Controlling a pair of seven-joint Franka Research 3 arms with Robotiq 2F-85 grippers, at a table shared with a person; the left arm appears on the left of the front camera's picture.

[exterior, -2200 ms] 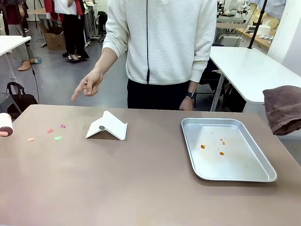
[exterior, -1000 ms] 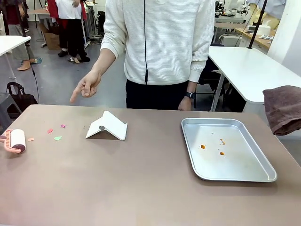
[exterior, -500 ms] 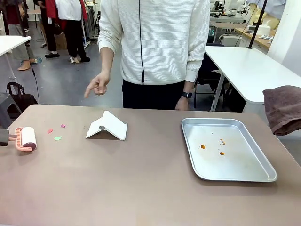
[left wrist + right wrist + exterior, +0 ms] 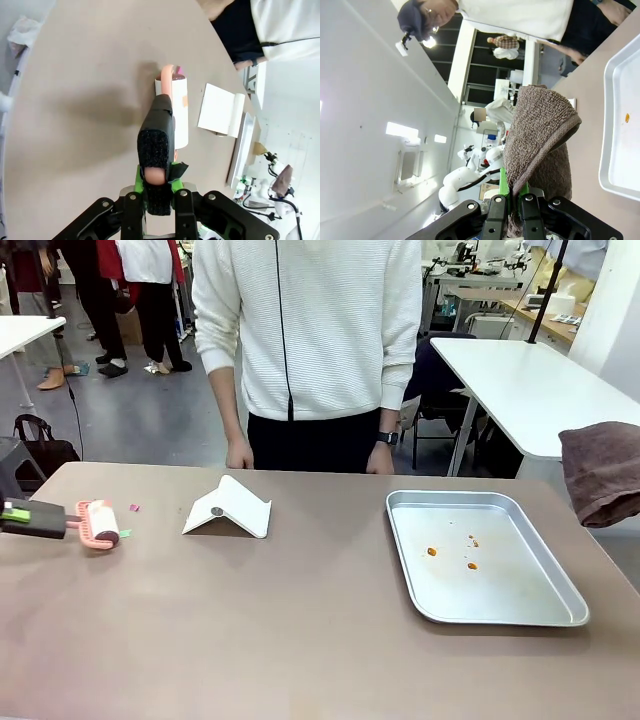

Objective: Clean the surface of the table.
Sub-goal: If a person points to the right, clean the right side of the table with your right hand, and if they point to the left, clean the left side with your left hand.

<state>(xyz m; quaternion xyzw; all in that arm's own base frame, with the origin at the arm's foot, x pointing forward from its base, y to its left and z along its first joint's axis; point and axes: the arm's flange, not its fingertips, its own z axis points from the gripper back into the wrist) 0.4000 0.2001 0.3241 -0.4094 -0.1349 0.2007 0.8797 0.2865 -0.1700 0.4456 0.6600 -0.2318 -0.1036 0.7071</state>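
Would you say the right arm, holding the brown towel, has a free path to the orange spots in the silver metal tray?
Probably yes: the right hand, shut on the brown towel, hangs just beside the silver metal tray, and the orange spots lie uncovered.

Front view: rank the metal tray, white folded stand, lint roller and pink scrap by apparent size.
1. metal tray
2. white folded stand
3. lint roller
4. pink scrap
The size gaps are clear.
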